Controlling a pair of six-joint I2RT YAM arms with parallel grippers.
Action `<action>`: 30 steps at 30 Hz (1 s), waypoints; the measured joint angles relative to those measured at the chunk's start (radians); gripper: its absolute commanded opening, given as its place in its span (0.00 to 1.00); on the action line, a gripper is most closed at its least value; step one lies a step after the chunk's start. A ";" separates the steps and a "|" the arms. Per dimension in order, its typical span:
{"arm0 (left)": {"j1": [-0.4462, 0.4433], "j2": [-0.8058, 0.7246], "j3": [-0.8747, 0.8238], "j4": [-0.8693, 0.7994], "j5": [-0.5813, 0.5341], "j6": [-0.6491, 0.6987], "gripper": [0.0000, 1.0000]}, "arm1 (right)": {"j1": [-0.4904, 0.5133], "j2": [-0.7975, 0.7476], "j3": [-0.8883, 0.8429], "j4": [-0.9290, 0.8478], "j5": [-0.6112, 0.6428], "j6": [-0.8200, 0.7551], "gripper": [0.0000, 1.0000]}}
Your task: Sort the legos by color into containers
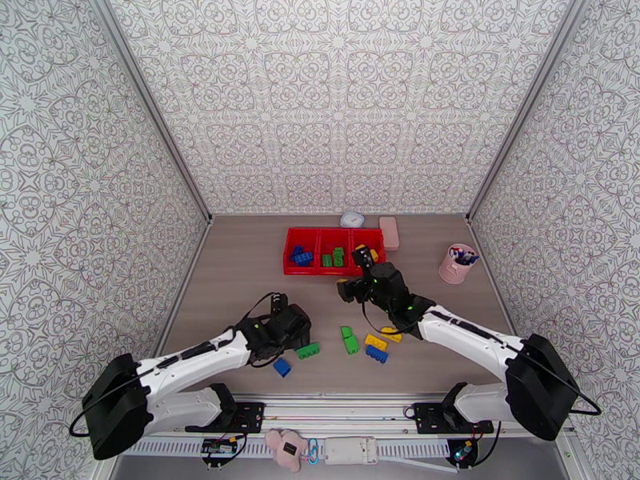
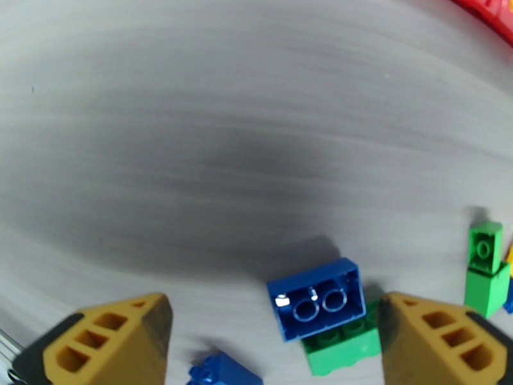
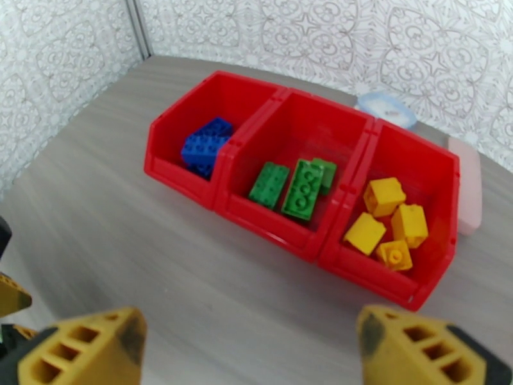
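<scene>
Your left claw [image 2: 272, 310] is spread wide and empty. It straddles an upturned blue lego [image 2: 315, 306] touching a green lego [image 2: 340, 349], long axis running finger to finger, off-centre. Right claw [image 3: 250, 325] gapes empty facing the containers [image 3: 276, 229], so the left arm's nearer.

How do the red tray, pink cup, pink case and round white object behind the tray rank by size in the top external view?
Largest to smallest:
1. red tray
2. pink cup
3. pink case
4. round white object
</scene>
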 measured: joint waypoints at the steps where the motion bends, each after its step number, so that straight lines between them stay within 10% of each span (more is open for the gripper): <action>1: -0.001 0.029 0.014 0.000 0.000 -0.012 0.84 | 0.000 -0.001 -0.005 0.000 0.002 0.003 0.91; 15: -0.032 0.241 0.080 0.008 0.030 -0.073 0.74 | 0.000 -0.014 -0.030 0.000 0.007 0.022 0.91; 30: -0.035 0.279 0.094 0.016 0.056 -0.087 0.42 | 0.000 -0.016 -0.031 0.000 0.006 0.023 0.91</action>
